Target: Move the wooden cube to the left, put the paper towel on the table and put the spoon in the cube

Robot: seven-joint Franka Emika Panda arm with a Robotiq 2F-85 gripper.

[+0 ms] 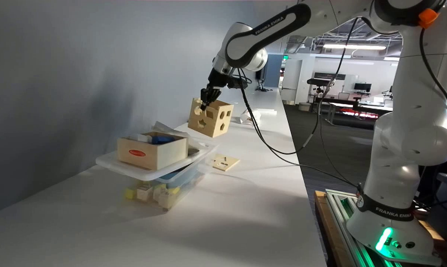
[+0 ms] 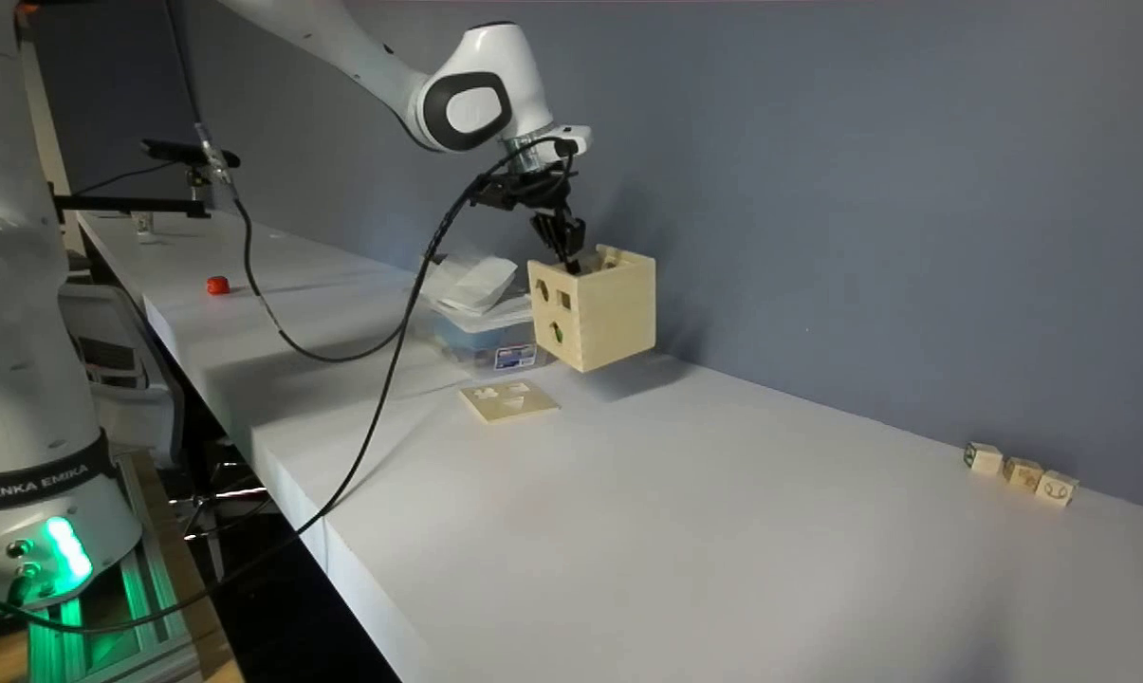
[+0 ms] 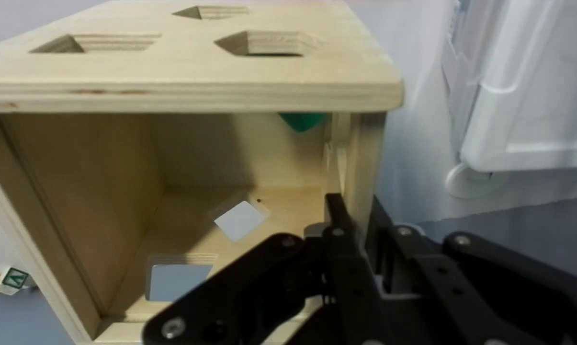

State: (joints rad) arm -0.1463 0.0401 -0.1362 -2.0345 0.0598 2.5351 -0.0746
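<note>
Wooden cube [image 2: 592,311], gripped in hand [image 3: 355,206], FRANKA EMIKA arm [image 1: 270,27]

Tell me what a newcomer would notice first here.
Probably the hole-cut wooden cube, apparently held clear of the white table, with the gripper shut on one of its side panels. Next, the green light glowing on the robot's base; then, in an exterior view, the wooden box with a red oval, on a white lid.
</note>
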